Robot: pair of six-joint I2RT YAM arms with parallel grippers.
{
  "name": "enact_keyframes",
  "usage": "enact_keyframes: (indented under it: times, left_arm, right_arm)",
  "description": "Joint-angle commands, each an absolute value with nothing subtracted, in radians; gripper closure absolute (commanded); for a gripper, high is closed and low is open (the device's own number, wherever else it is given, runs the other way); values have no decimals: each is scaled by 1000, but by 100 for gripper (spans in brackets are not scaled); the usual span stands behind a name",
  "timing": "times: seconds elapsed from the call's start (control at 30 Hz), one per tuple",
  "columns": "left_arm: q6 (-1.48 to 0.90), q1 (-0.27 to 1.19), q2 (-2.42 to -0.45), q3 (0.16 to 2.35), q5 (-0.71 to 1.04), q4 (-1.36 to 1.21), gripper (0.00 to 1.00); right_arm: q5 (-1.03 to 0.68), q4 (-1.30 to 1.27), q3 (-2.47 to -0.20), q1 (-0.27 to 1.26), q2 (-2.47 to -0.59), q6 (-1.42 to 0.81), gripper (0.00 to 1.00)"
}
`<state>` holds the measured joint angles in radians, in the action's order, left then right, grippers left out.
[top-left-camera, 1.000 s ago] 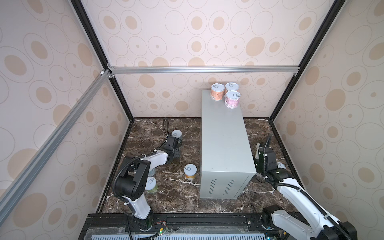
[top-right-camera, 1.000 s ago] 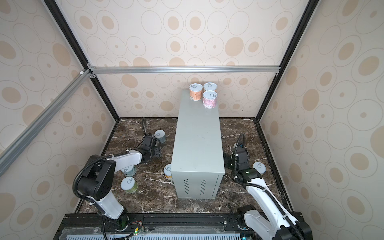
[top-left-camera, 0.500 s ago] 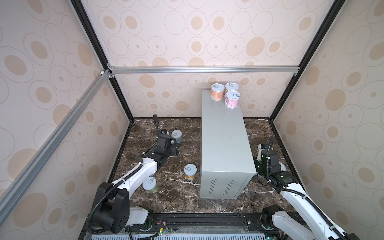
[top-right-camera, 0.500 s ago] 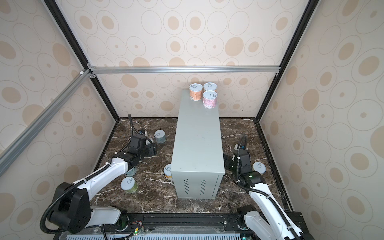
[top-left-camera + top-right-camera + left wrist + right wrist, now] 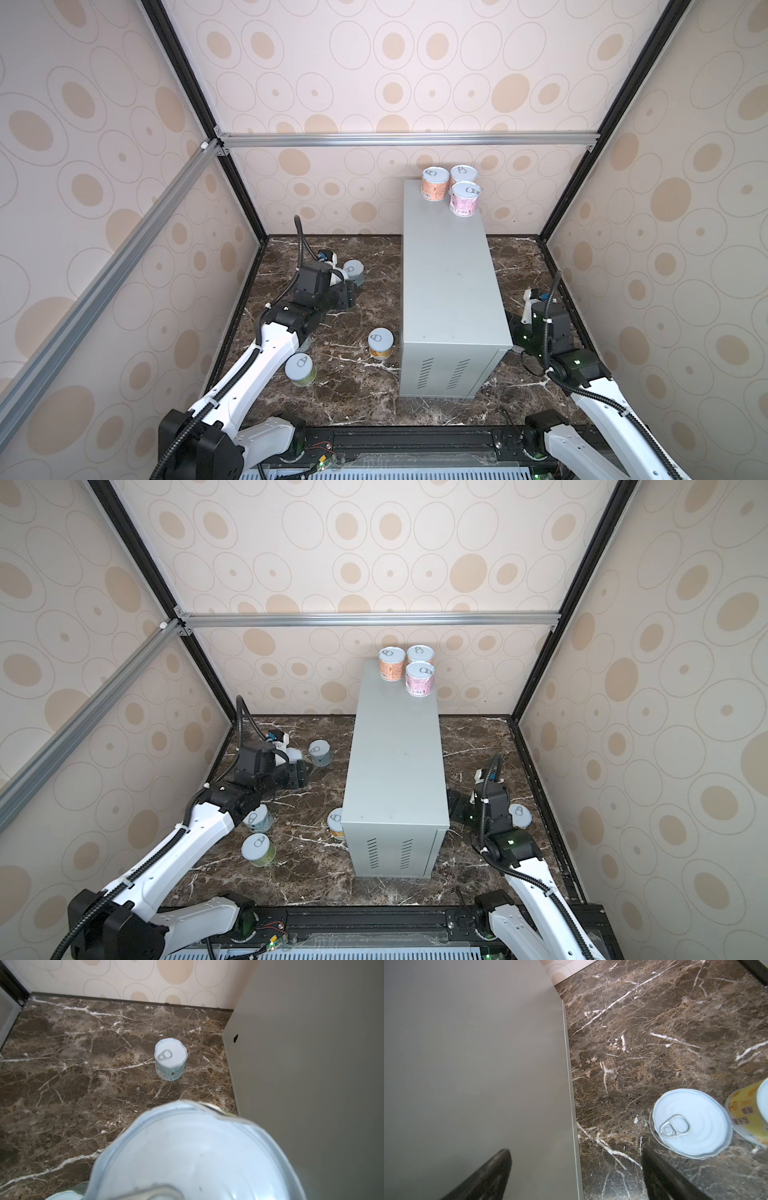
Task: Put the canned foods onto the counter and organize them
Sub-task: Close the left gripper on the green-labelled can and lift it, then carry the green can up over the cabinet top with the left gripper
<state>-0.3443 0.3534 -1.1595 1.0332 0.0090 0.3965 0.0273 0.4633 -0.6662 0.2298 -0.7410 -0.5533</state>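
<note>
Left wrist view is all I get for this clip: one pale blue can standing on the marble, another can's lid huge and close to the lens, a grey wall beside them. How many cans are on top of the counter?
Observer: Three, grouped at the counter's far end: an orange can, a pink can and a third can behind the pink one.
Operator: Anything being carried on the right?
Observer: No. The right gripper is open and empty, low beside the counter's side.
Operator: Any cans over there?
Observer: Two stand on the marble by it: a silver-lidded can right beside a yellow can.
</note>
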Motion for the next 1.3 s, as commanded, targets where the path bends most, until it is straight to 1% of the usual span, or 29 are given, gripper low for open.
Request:
enact_keyframes:
  times: [0.0, 0.17, 0.33, 0.83, 1.27]
  left_arm:
    - [-270, 361, -1160, 1182, 42, 416, 36]
    - [-239, 378, -1216, 1329, 62, 467, 36]
    - [-212, 425, -1292, 1468, 58, 519, 36]
    - [-139, 650, -1548, 1910, -37, 689, 37]
    - [-116, 726, -1673, 2115, -50, 776, 38]
  right_arm:
    - [49, 504, -712, 233, -725, -539, 0]
    - [54, 518, -756, 234, -728, -526, 0]
    - [54, 527, -787, 233, -736, -512, 0]
    - [38, 535, -804, 233, -739, -496, 1]
    - [26, 529, -798, 233, -740, -491, 0]
